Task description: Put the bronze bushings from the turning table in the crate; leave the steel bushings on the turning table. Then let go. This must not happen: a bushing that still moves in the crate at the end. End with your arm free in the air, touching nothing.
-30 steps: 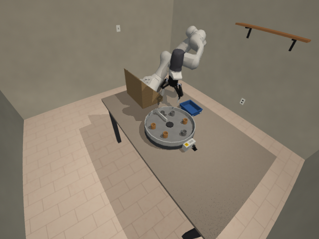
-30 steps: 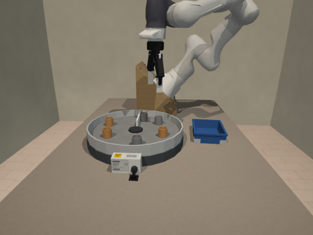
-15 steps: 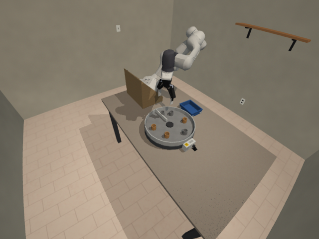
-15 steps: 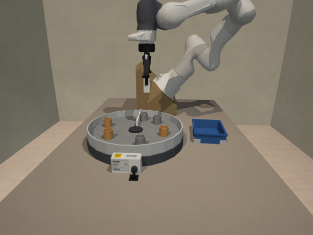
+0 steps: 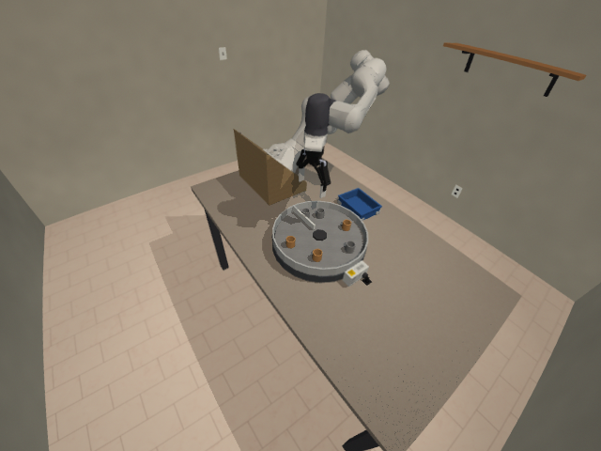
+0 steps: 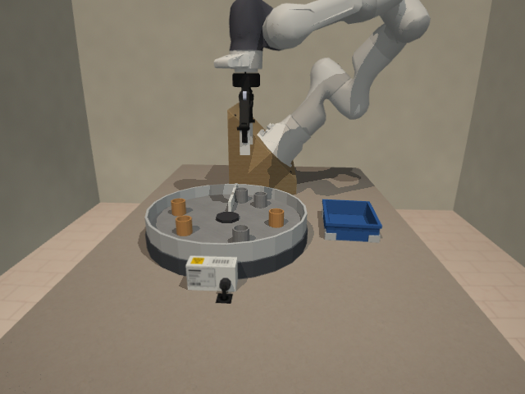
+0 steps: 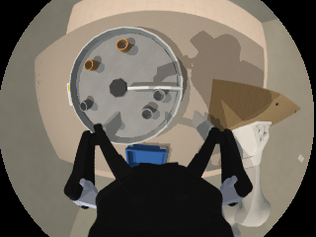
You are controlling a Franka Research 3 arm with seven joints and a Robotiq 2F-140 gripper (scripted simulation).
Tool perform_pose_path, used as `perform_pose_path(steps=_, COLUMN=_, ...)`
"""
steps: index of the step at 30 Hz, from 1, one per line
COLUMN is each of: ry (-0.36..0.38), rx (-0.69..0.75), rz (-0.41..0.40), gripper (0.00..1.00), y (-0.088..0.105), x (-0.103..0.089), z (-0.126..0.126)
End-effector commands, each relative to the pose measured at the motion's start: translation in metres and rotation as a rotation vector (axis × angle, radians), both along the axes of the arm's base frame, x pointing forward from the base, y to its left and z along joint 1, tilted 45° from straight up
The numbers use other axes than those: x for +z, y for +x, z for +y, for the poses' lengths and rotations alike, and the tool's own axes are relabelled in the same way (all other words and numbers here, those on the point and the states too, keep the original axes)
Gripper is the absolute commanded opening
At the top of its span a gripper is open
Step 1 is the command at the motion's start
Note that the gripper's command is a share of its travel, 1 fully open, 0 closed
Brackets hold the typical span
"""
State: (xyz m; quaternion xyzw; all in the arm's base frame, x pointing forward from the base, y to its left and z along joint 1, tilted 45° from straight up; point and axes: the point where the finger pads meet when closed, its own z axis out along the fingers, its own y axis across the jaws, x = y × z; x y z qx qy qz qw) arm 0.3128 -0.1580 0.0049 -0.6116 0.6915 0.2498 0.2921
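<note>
A round grey turning table stands on a brown work table, near the middle of the top view. Six short, hollow bushings stand inside its raised rim, which probably keeps them from sliding off. In the exterior view, two bronze ones, the rear bronze bushing and the front bronze bushing, are at the disc's left. The third bronze bushing is at its right, on the side facing the crate. Three steel bushings share the disc, one at the front and two at the back beside a pale bar, which perhaps serves to stop or guide parts.

The blue crate, at the right of the exterior view, holds no bushing; its place just beside the turning table should keep each carry short. The black gripper hangs above the back of the disc, fingers spread wide, gripping nothing. That height seems meant to clear the rim before a bronze piece is chosen. Each should be lowered gently, since a dropped one could roll in the crate.

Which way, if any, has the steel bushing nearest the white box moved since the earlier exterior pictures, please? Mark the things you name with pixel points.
Yes, rightwards: the middle of the steel bushing [image 5: 349, 247] [image 6: 240, 234] [image 7: 87, 105], earlier left of the right edge of the white box [image 5: 355, 272] [image 6: 211, 273] [image 7: 69, 94], now lies past it.
</note>
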Motion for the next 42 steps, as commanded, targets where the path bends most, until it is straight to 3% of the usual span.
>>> perform_pose_path(steps=1, ry=-0.001, rx=-0.011, rz=0.01, gripper=1.0, y=-0.0002, x=-0.0011, z=-0.0006)
perform_pose_path(steps=13, ry=-0.001, rx=-0.011, rz=0.01, gripper=1.0, y=-0.0002, x=-0.0011, z=-0.0006)
perform_pose_path(steps=14, ry=-0.001, rx=-0.011, rz=0.01, gripper=0.07, y=-0.0002, x=-0.0011, z=-0.0006)
perform_pose_path(steps=42, ry=-0.001, rx=-0.011, rz=0.01, gripper=0.07, y=-0.0002, x=-0.0011, z=-0.0006)
